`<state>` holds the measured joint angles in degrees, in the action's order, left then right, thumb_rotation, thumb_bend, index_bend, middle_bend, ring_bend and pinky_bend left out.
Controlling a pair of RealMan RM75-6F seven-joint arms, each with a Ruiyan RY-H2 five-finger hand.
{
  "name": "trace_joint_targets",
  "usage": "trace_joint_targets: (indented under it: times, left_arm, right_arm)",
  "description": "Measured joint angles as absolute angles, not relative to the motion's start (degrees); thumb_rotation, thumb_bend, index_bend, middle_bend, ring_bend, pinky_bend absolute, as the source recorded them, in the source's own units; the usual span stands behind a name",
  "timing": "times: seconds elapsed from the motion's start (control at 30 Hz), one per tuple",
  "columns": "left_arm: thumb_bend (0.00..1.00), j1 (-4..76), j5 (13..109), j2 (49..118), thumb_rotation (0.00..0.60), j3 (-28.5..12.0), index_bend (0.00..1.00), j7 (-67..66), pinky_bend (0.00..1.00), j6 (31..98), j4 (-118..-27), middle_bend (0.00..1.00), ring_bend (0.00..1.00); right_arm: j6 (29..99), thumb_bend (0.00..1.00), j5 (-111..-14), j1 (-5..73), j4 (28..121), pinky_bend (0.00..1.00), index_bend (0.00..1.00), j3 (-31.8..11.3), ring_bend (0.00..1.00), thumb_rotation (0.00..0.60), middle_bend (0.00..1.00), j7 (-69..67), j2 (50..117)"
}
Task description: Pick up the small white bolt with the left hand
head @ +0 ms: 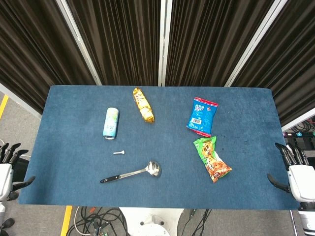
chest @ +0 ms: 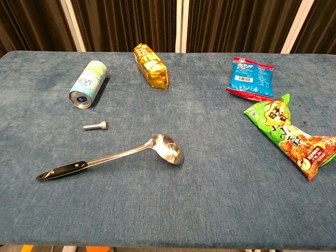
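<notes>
The small white bolt [head: 118,152] [chest: 95,126] lies on its side on the blue table, left of centre, between the can and the ladle. My left hand [head: 9,169] hangs off the table's left edge, fingers apart, holding nothing, far to the left of the bolt. Off the right edge my right hand [head: 293,169] also holds nothing, its fingers spread. Neither hand shows in the chest view.
A light blue can [head: 110,123] [chest: 87,84] lies just behind the bolt. A metal ladle [head: 133,173] [chest: 115,157] with a black handle lies in front of it. A gold packet [head: 143,104], a blue snack bag [head: 202,116] and a green snack bag [head: 212,159] lie further right.
</notes>
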<state>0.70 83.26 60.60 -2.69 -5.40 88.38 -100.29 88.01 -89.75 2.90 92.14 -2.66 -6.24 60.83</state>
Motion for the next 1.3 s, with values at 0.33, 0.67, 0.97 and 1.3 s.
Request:
trace_joint_targets:
  times: [0.33, 0.67, 0.97, 1.3]
  left_arm:
    - [0.06, 1.0, 82.5, 60.5, 0.6, -2.7, 0.25, -6.7, 0.0, 87.5, -101.1, 0.11, 0.0]
    - [0.06, 7.2, 82.4, 61.1, 0.6, -5.0, 0.31, -8.1, 0.0, 80.6, -102.1, 0.18, 0.04]
    - [0.14, 17.8, 79.7, 67.0, 0.6, -7.7, 0.41, -9.7, 0.07, 66.7, -101.1, 0.27, 0.15]
    - [0.16, 25.6, 68.8, 77.8, 0.6, -9.5, 0.44, -17.6, 0.34, 59.2, -98.8, 0.4, 0.3]
  right_arm:
    - [87.7, 0.12, -89.5, 3.1, 91.9, 0.03, 0.08, -2.9, 0.0, 0.6, 0.14, -6.6, 60.4]
    - [87.6, 0.12, -89.7, 3.9, 91.8, 0.03, 0.08, -3.7, 0.0, 0.6, 0.14, -6.1, 59.7]
    - [86.4, 0.12, -89.4, 4.9, 93.2, 0.03, 0.08, -4.1, 0.0, 0.6, 0.14, -4.7, 59.1]
    - [86.5, 0.13, -88.7, 4.5, 94.2, 0.03, 0.08, -4.0, 0.0, 0.6, 0.14, -3.6, 58.8]
